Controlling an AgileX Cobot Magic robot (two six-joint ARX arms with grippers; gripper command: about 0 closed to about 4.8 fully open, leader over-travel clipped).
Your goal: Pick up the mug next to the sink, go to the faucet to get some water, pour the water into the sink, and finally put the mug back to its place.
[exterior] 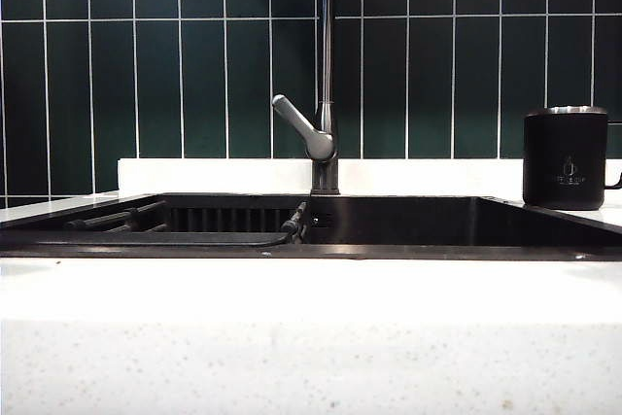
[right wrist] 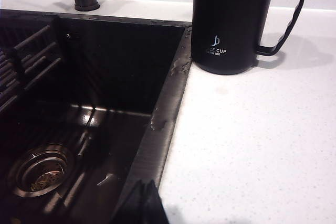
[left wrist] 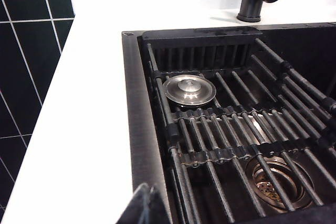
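Note:
The black mug with a steel rim stands upright on the white counter right of the sink, handle pointing right. In the right wrist view the mug sits close to the basin's edge, well ahead of my right gripper, which is shut and empty over the sink's rim. My left gripper is shut and empty over the sink's left rim. The faucet rises behind the basin with its grey lever angled left. No water is running. Neither gripper appears in the exterior view.
A ribbed roll-up rack spans the left half of the basin, with a round steel stopper lying on it. Drain strainers sit in the basin floor. Dark green tiles form the back wall. Droplets wet the rim near the mug.

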